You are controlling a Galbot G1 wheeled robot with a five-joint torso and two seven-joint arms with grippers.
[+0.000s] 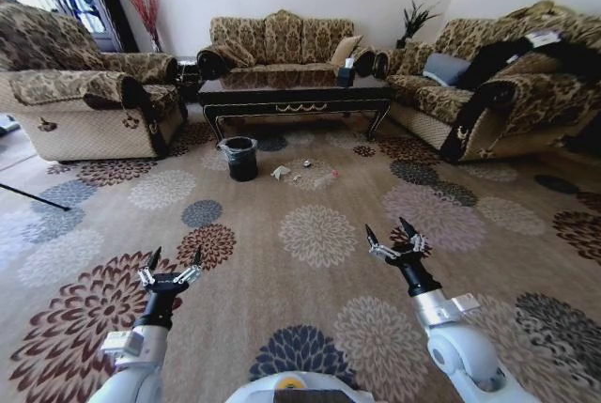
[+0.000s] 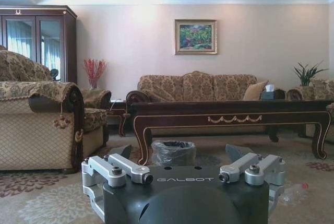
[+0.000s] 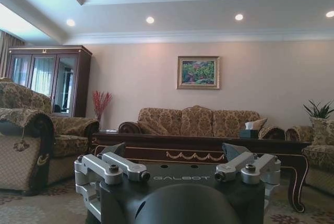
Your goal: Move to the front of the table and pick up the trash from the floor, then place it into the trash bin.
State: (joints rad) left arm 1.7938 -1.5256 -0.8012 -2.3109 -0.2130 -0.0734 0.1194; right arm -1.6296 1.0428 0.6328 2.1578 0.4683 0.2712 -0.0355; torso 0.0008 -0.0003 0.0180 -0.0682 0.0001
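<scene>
1. On the floor [image 1: 310, 262] ahead, at roughly 12 o'clock from the robot: the trash [image 1: 281, 173]. It's a crumpled white tissue, w/ a tiny dark bit [image 1: 307, 163] and a pale clear-ish piece [image 1: 326, 178] strewn to its 3 o'clock. The scatter's long axis runs left-right, parallel to the table front.
2. The trash bin [image 1: 238, 158] stands just beside the tissue at its 9 o'clock, apart from it, liner over the rim. In the left wrist view the bin [image 2: 173, 152] sits dead ahead, under the table's front edge line.
3. The table [image 1: 295, 95] lies beyond both, at 12 o'clock from the trash, near but not touching. Sofas ring it on 3 sides.
4. Key relation: trash is well apart from both grippers, far fwd of them, falling btwn the two arms. Judgement: neither arm can reach yet; base has to close in first. Tissue sits a bit left of centre, so the left arm looks marginally nearer; the clear piece favours neither much.
5. Left gripper [image 1: 175, 259] at about 7 o'clock in the head view, high over the carpet, jaws spread wide, holding nothing, touching nothing.
6. Right gripper [image 1: 393, 233] at about 5 o'clock, likewise spread wide and empty, clear of the carpet.
7. Both point fwd toward the table, per wrist views.
</scene>
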